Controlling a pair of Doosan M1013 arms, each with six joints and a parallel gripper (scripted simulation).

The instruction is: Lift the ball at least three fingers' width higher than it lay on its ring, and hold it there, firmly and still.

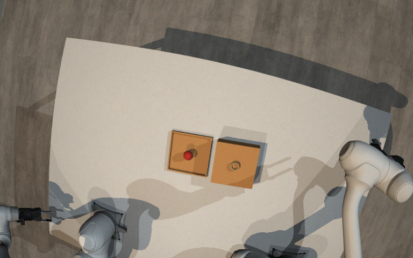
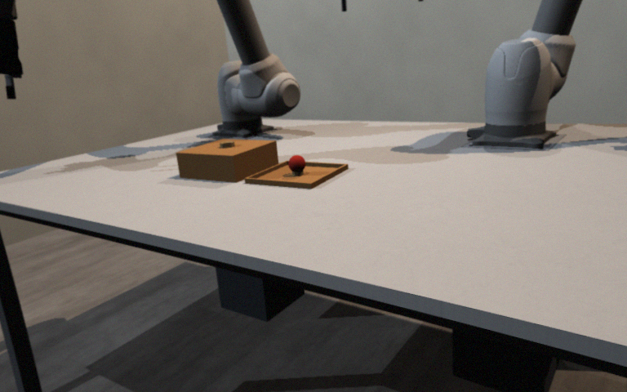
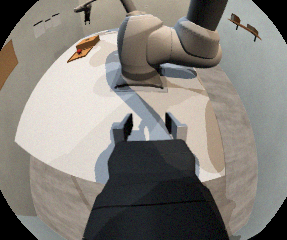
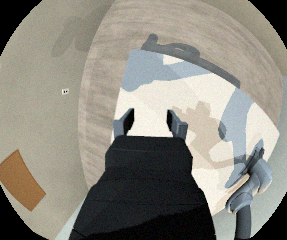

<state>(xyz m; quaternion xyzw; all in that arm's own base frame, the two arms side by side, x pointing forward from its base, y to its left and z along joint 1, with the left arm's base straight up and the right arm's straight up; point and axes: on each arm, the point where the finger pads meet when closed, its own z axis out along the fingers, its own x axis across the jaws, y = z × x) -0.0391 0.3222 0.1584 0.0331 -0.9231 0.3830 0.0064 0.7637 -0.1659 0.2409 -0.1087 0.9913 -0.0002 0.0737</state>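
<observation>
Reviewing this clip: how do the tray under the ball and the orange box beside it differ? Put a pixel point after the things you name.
The tray (image 1: 177,170) (image 2: 277,184) is low, while the box (image 1: 223,177) (image 2: 205,167) stands clearly taller. The tray has a raised rim around a sunken floor; the box has a flat top without a rim. The tray's ring carries the red ball (image 1: 187,155) (image 2: 296,162), whereas the box's ring (image 1: 231,167) (image 2: 226,144) holds nothing. Both are orange and squarish from above.

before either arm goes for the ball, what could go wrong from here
The ball sits on a small ring, so an off-centre touch could roll it off into the tray. The taller box stands close beside the tray; an open finger coming down on that side might hit it.
</observation>
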